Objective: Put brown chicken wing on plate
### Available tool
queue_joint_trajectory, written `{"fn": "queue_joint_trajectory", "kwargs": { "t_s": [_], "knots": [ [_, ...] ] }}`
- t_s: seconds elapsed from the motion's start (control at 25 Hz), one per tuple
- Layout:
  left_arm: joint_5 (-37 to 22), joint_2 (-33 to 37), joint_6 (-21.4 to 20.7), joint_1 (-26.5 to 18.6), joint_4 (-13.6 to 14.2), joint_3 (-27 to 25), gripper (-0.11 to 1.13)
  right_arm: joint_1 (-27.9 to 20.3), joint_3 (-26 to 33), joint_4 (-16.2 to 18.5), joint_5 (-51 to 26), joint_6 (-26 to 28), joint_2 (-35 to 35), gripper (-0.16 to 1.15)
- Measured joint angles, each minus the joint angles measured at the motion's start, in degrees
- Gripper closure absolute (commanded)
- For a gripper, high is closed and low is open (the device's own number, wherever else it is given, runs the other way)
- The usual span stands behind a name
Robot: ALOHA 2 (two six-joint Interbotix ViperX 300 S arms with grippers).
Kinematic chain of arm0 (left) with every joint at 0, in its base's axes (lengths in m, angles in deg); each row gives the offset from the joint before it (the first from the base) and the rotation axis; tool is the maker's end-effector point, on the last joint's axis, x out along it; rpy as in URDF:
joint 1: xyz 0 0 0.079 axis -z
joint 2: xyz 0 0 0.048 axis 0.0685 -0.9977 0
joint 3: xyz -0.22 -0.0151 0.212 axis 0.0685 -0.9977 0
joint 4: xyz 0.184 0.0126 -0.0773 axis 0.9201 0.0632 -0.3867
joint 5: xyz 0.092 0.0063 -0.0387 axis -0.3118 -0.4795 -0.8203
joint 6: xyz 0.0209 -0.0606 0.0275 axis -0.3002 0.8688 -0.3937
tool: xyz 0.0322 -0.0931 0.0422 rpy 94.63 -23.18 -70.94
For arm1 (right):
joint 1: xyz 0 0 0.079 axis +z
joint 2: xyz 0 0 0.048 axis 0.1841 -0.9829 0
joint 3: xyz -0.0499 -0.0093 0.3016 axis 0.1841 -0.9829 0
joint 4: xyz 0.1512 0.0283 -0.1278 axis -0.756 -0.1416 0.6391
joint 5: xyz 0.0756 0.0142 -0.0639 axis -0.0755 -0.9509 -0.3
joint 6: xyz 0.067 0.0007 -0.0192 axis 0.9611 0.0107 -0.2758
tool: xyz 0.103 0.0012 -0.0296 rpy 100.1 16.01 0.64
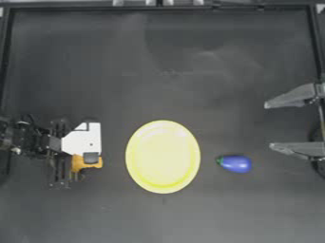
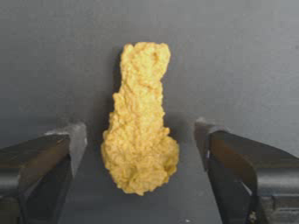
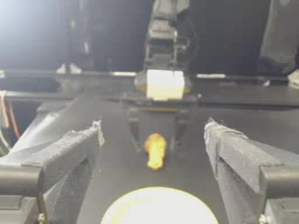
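I've got the left pincer (image 1: 89, 163) low over the surface (image 1: 158, 61) at the left side, arm reaching in from the left, just beside the plate (image 1: 162, 156) but not over it. Left wrist view: jaws spread wide, released, one on each side of the brown chicken wing (image 2: 140, 122) with a clear gap both sides, no contact. Wing lies flat on the surface, long axis running away from the wrist camera, fat end nearest it. From the top view only its orange edge shows under the pincer. Plate sits mid-surface, nothing on it. Blue toy with green tip (image 1: 234, 163) lies just right of the plate. Right pincer (image 1: 285, 124) is drawn back at the right edge, jaws spread open, pointing across at the plate.
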Motion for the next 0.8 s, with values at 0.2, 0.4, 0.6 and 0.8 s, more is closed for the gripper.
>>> {"fn": "queue_joint_trajectory", "kwargs": {
  "t_s": [0.2,0.4,0.6,0.8],
  "knots": [
    [0.00,-1.32,0.62,0.00,-0.44,0.44,0.21,0.00,0.00,0.00,0.00,0.00,0.00,-0.02],
    [-1.23,-1.32,0.88,-0.09,-1.41,0.79,0.82,0.00,0.09,0.00,0.00,0.00,0.18,-0.02],
    [-3.52,-1.32,0.88,0.79,-1.58,2.02,0.76,0.00,0.00,0.00,0.09,0.00,0.18,-0.02],
    [-4.75,0.00,0.44,0.88,-0.97,5.10,0.75,-0.09,0.00,0.00,0.09,0.09,0.18,-0.02]
  ]
}}
